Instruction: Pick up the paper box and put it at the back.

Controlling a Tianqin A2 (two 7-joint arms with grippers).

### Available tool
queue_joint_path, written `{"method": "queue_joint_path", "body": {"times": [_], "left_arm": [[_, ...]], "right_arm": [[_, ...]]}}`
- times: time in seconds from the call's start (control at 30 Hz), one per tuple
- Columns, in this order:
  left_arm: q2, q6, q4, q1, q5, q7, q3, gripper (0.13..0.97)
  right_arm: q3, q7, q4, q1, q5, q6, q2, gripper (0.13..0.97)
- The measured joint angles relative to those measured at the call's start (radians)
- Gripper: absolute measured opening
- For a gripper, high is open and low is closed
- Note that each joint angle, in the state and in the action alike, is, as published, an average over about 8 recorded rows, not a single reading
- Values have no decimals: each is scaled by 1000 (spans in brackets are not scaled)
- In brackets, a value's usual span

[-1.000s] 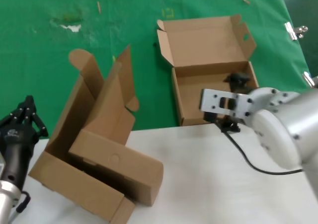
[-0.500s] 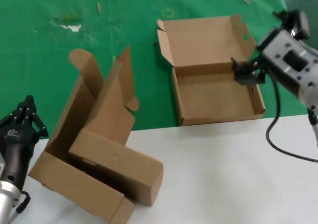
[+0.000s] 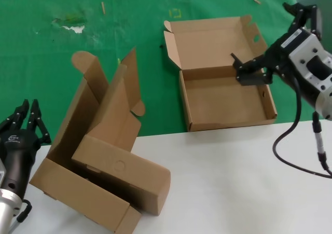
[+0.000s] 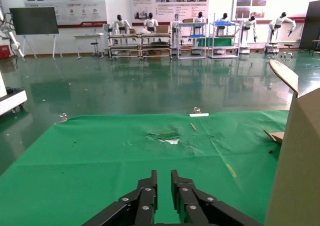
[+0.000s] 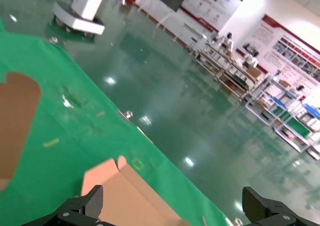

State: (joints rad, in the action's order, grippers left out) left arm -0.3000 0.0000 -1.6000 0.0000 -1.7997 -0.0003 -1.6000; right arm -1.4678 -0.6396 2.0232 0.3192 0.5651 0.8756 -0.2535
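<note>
Starting on the left, the left end effector (image 3: pixel 23 121) is waiting low beside the worktop (image 3: pixel 233 182), its fingers resting almost together with only a thin gap showing in its wrist view, and nothing between them. It looks to be open a touch wider than a second ago, otherwise parked.

Just next to it, the tall brown carton (image 3: pixel 98 114) with the rounded flap is leaning over the long brown carton (image 3: pixel 122 179), both exactly where they were.

Moving across, the paper box (image 3: pixel 225 96) is lying open half on the green cloth (image 3: pixel 52 52), its lid folded back toward the far side, its front edge touching the white worktop. It has not shifted at all through the last second.

Now the action on the right: the right end effector (image 3: pixel 275 42) is swinging up and out. A second ago it was low over the near right corner of the box; now it is hanging over the box's right wall, spread wide, one finger (image 3: pixel 249 70) reaching in above the tray and the other raised beyond the lid tabs. It is holding nothing.

So the pick is not yet made. By my reading, the arm is lining up to straddle that right wall, and the yellow square outline (image 3: pixel 176 13) on the cloth behind the box is waiting as the drop zone.
</note>
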Motion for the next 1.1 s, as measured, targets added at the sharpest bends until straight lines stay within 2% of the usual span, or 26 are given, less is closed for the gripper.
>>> {"method": "queue_joint_path", "body": {"times": [0.3,0.57,0.7,0.97,1.1], "left_arm": [[0,0,0,0,0,0,0,258],[0,0,0,0,0,0,0,416],[0,0,0,0,0,0,0,416],[0,0,0,0,0,0,0,632],[0,0,0,0,0,0,0,699]], "right_arm": [[-17,79,-52,-40,153,-108,-6,966],[-32,154,-102,-77,297,-210,-11,966],[-40,190,-126,-95,368,-261,-14,966],[-55,265,-175,-132,511,-362,-19,966],[-63,302,-200,-151,583,-414,-22,966]]}}
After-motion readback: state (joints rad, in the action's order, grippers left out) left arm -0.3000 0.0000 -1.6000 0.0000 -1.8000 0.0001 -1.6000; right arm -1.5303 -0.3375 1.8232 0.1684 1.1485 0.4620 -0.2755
